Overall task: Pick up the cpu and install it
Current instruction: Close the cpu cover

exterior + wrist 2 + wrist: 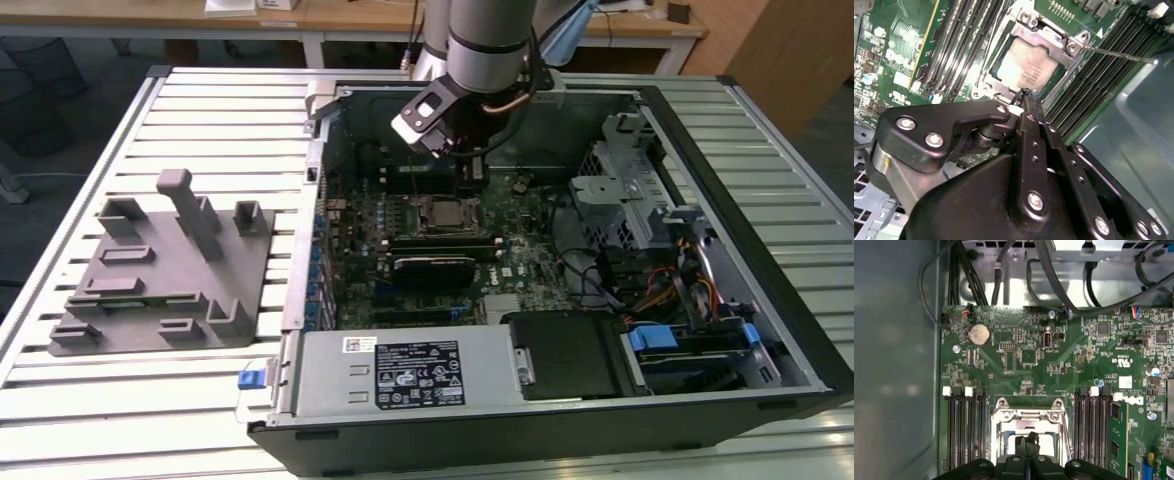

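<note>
Since the cpu [1029,67], a small flat square chip with a shiny silver-grey metal top, lies flat inside the black square socket with its bright metal frame [1070,44], we judge that it is already seated rather than carried. The frame sits around the chip's edges and leaves its top bare through the middle opening. The black two-fingered gripper [1026,96] hangs directly above the near edge of the chip, fingers pressed together to a single point with nothing pinched between them. We read that closed point as suiting a push on the chip or frame better than a grasp. Whether the tips touch the metal or hover just over it we cannot tell, as in both wrist views the fingers cover the spot. A thin steel lever rod [1119,55] runs out from the frame's corner across the dark memory slots [1094,85] and looks unlatched, though the angle makes this uncertain. All of this sits on the green motherboard [1054,350]. In the exterior view the silver arm [487,40] reaches down into the open black computer case [534,440]. The grey plastic fixture block with upright posts [160,270] stands well apart on the slatted metal table [200,110], at the exterior view's left.
</note>
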{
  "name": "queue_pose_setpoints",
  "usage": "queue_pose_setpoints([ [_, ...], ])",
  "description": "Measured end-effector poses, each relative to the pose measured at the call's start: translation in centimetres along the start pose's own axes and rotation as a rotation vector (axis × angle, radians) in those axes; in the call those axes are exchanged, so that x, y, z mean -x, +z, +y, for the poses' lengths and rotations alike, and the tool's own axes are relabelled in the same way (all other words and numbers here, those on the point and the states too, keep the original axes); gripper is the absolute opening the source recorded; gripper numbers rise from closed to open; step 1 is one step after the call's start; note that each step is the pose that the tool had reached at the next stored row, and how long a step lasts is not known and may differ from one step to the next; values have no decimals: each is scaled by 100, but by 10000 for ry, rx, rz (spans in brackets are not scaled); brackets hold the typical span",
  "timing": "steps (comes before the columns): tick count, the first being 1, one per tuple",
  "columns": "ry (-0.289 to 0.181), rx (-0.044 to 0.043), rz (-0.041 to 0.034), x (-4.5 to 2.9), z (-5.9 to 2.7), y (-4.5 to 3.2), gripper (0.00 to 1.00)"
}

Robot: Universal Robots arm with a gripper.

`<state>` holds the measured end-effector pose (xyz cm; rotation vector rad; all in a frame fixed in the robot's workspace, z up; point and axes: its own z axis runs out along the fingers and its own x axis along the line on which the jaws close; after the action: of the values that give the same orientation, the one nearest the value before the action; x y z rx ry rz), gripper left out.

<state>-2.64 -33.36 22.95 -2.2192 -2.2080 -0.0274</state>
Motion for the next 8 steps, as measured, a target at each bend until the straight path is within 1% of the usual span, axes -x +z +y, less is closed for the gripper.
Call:
queue_pose_setpoints([
  [5,-1,-8,-2,7,-133,43,11],
  [8,-3,-19,-5,8,-148,59,11],
])
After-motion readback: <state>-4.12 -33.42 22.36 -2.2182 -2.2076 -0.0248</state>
